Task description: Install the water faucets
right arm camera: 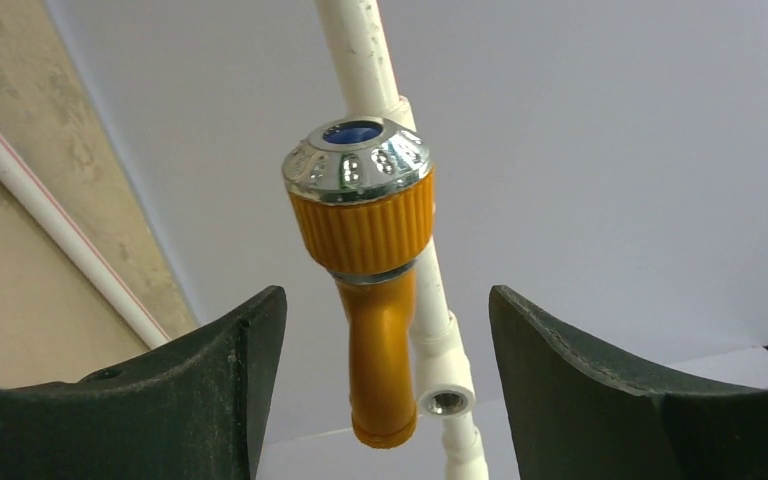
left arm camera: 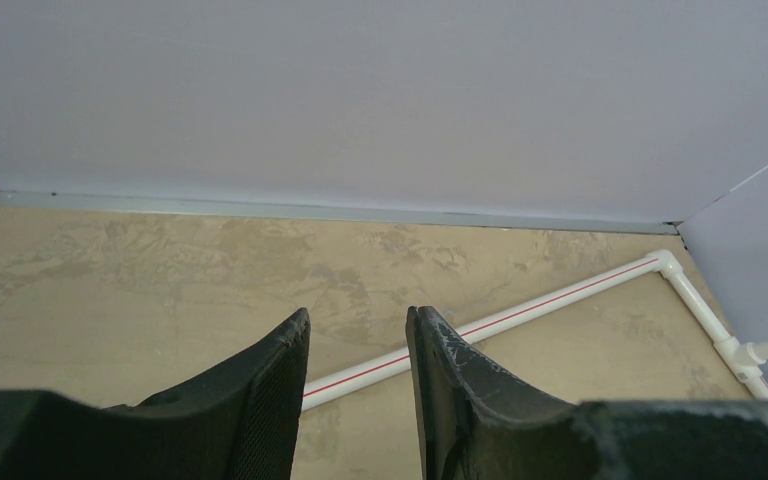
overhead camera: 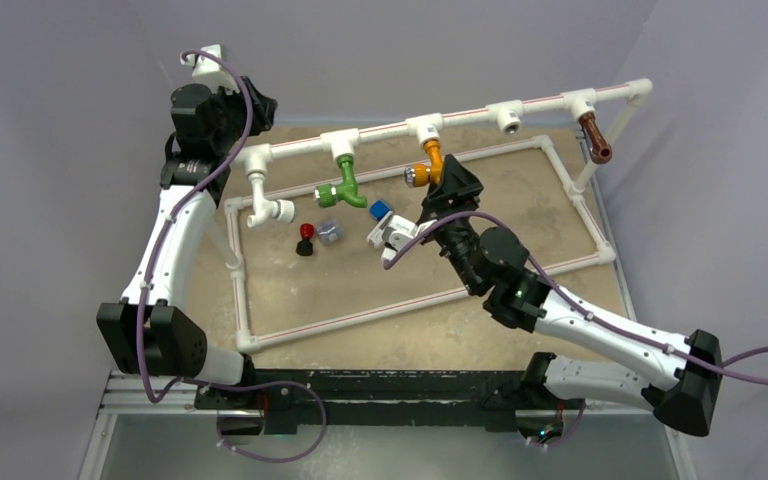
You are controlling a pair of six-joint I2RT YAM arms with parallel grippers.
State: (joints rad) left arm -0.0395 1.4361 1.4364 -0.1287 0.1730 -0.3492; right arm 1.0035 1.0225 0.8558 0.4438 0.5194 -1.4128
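Top external: orange bent tap faucet with silver round cap [overhead camera: 426, 165] hangs from tee on raised white plastic pipe rail [overhead camera: 380, 135]. Green plastic faucet [overhead camera: 343, 188] at its 9 o'clock, brown faucet [overhead camera: 594, 138] well off at 3 o'clock, both under same rail. Open tee socket [overhead camera: 508, 118] sits between orange and brown. Right gripper [overhead camera: 448, 185] just at 4 o'clock of orange cap.

Right wrist: jaws spread wide, nothing held; orange faucet between fingers, untouched.

Small red-and-black knob [overhead camera: 306, 238] at 7 o'clock of green faucet and blue-white fitting [overhead camera: 380, 210] at 4 o'clock, both on tan mat [overhead camera: 360, 290].

Left gripper [left arm camera: 357, 320] narrowly parted, empty, near back wall.
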